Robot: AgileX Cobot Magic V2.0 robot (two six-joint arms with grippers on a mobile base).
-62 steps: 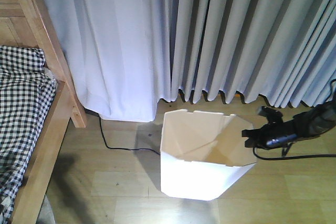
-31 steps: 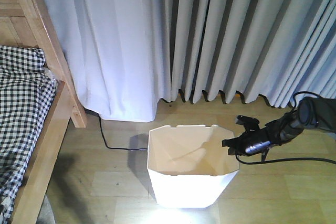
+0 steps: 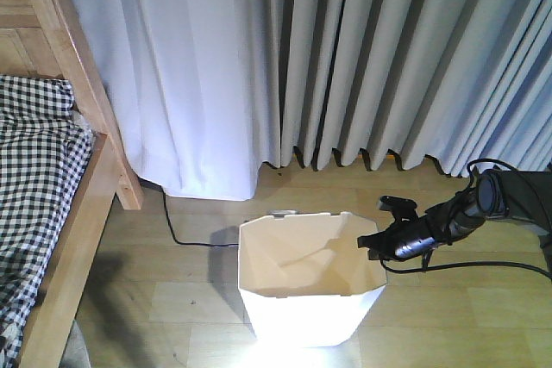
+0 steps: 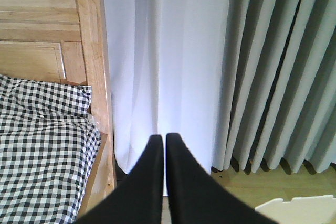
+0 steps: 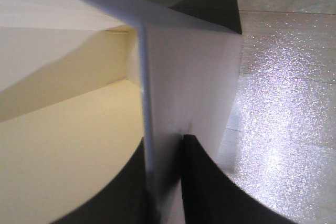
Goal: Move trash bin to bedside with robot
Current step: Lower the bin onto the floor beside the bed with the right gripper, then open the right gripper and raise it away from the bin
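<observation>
Right claw (image 3: 373, 242) is clamped on the trash bin (image 3: 306, 295) rim, bin sitting on the wood floor (image 3: 181, 299) just left of it. Left claw (image 4: 160, 145) is pinched together, bed (image 3: 52, 213) off to its left.

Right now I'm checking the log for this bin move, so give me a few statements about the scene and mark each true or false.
1. The right claw is clamped on the rim of the trash bin. True: the right wrist view shows a finger on each side of the wall.
2. The trash bin lies tipped on its side. False: it stands upright with its opening facing up.
3. The left claw holds the curtain. False: its fingers are closed together on nothing.
4. The bed frame stands left of the trash bin with bare floor between. True.
5. The trash bin is full of paper. False: the visible inside is empty.
</observation>
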